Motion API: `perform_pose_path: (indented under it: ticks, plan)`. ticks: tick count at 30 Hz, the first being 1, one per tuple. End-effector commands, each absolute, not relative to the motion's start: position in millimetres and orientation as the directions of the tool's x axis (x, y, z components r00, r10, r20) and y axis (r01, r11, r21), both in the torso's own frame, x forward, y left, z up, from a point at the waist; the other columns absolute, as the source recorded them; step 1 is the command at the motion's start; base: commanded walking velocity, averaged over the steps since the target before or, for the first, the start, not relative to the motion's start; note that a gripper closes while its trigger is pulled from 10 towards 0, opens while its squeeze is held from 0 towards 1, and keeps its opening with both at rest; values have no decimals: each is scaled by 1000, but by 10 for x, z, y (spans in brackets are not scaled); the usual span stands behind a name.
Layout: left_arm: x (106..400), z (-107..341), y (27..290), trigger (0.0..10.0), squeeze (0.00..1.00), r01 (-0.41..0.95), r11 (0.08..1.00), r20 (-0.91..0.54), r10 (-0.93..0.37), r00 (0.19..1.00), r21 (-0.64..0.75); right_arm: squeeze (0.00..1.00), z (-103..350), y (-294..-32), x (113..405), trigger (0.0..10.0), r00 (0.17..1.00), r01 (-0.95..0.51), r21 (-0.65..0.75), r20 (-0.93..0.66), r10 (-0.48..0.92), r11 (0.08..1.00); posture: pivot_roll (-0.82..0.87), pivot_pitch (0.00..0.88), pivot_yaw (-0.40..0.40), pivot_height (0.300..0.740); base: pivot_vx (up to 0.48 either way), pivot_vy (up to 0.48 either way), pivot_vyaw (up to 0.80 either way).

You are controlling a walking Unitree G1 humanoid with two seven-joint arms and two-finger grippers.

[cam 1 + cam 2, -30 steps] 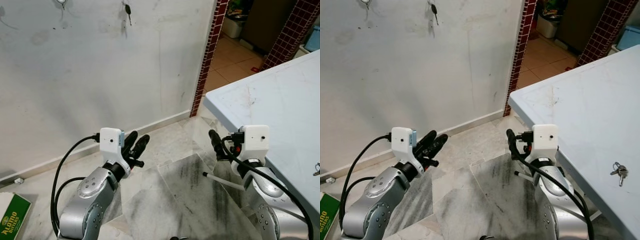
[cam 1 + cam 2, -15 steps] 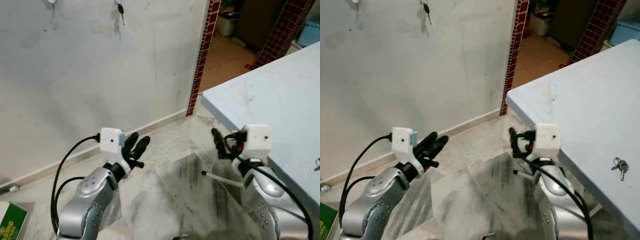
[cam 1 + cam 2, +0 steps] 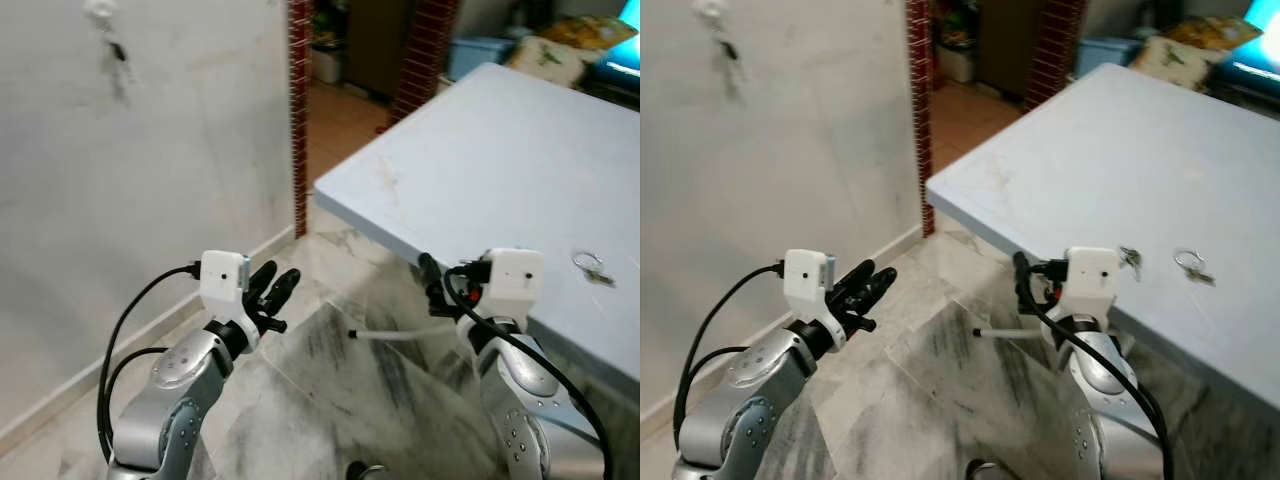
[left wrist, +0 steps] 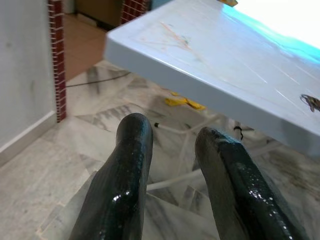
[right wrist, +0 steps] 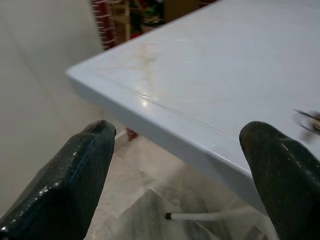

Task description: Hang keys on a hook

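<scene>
A bunch of keys (image 3: 1192,266) lies on the pale blue table (image 3: 480,140), and a second small bunch of keys (image 3: 1130,259) lies closer to my right wrist. High on the grey wall a white hook (image 3: 101,11) holds a dark key (image 3: 118,50). My right gripper (image 3: 432,285) stands open just above the table's near edge, nothing between its fingers. In the right wrist view the keys (image 5: 308,120) are a blur on the tabletop. My left gripper (image 3: 272,290) hangs over the floor, its fingers (image 4: 132,150) a little apart and empty.
A red-tiled pillar (image 3: 298,100) edges a doorway beyond the wall, with a blue bin (image 3: 475,55) further back. A white rod (image 3: 390,335) runs under the table. A yellow scrap (image 4: 182,101) lies on the marble floor (image 3: 330,390).
The view has swung to the right: the wall and its hook slid left and the table came to the middle, bringing the keys on it further into sight. Both arms keep their pose.
</scene>
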State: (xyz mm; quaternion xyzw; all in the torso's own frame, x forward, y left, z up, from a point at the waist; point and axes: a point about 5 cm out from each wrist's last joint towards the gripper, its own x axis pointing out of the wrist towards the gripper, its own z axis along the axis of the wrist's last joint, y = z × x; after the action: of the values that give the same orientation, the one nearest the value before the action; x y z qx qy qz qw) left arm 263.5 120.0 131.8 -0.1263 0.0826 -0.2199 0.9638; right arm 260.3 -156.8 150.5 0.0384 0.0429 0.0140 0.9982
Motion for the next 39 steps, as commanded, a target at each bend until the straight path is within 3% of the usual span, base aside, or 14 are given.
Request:
perform_pose_path:
  ticks: [1, 18, 32, 39]
  plan:
    - [2635, 1332, 1138, 10000, 0, 421, 859, -103, -466, 879, -292, 0, 1525, -1616, 2601, 10000, 997, -3, 67, -76, 8, 998, -77, 116, 45, 740, 0, 0, -769]
    - [2732, 1347, 1204, 10000, 0, 370, 880, -104, -415, 904, -299, 0, 1548, -1633, 2609, 10000, 997, 12, 51, -72, -8, 999, -85, 125, 44, 740, 0, 0, -763]
    - [2779, 1372, 1210, 10000, 0, 367, 880, -85, -408, 909, -301, 0, 1572, -1602, 2620, 10000, 998, -3, 44, -69, 6, 999, -94, 135, 38, 740, 0, 0, 0]
    - [2806, 1382, 1148, 10000, 0, 382, 871, -74, -422, 903, -311, 0, 1587, -1605, 2624, 10000, 998, -3, 39, -67, 6, 999, -106, 133, 39, 740, 291, 0, 0]
